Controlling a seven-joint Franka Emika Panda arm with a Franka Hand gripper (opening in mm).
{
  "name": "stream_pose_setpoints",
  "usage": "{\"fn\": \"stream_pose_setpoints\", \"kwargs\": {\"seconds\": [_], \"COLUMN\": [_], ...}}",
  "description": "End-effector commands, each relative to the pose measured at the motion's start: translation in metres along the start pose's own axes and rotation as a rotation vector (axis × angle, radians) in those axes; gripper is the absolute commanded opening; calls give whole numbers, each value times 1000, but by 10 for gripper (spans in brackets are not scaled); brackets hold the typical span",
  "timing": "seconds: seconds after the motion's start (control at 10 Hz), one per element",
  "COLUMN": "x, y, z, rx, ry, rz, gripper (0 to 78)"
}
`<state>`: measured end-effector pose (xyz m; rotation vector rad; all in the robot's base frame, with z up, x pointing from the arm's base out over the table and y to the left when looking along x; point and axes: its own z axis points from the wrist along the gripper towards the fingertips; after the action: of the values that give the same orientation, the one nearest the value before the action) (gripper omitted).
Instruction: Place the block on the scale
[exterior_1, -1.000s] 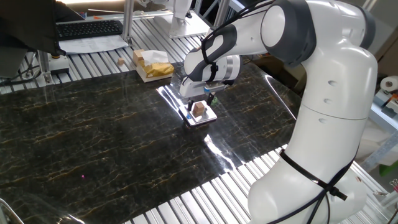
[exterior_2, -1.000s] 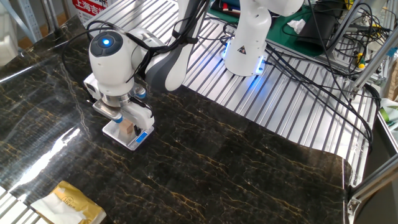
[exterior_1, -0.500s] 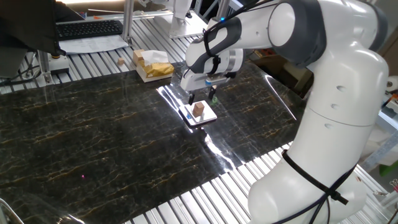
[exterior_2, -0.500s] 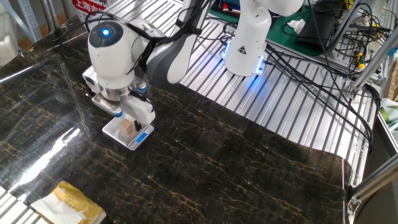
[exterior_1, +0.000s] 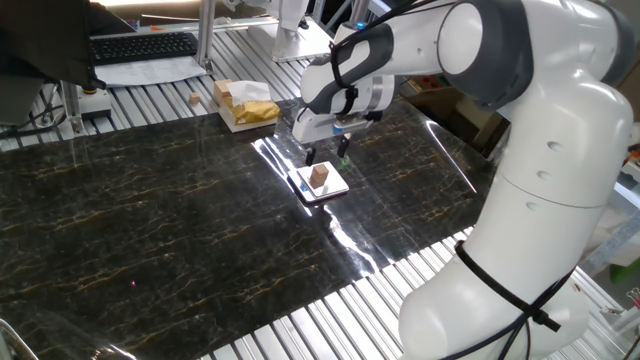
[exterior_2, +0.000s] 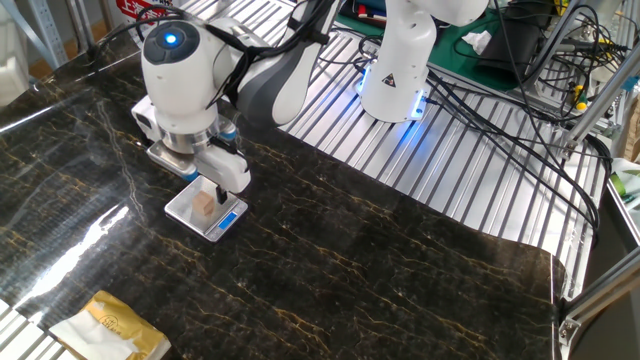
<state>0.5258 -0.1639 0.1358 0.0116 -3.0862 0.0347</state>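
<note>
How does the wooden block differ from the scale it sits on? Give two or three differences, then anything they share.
The block is tan-brown wood; the scale has a shiny white top plate. The block is a tiny cube; the scale is flat and much wider. The scale bears a blue mark; the block is plain. Both have square outlines.

Two raised, seemingly opposite views sharing the scale (exterior_1: 320, 184) (exterior_2: 205, 212) mid-table.

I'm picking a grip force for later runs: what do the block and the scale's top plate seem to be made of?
The block looks like bare wood: matte tan-brown, no shine. The scale has a plate that looks like polished metal or glossy plastic: it is white-silvery and bright under the light. Which of the two cannot be told. The rim looks like pale plastic with a blue mark.
</note>
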Motion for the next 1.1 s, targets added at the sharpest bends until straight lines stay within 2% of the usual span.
{"fn": "stream_pose_setpoints", "kwargs": {"seconds": [0.1,1.1], "x": [3,6], "y": [1,3], "z": [-7,-14], "rx": [4,9], "ry": [3,9], "rz": [-2,-10], "gripper": [775,775]}}
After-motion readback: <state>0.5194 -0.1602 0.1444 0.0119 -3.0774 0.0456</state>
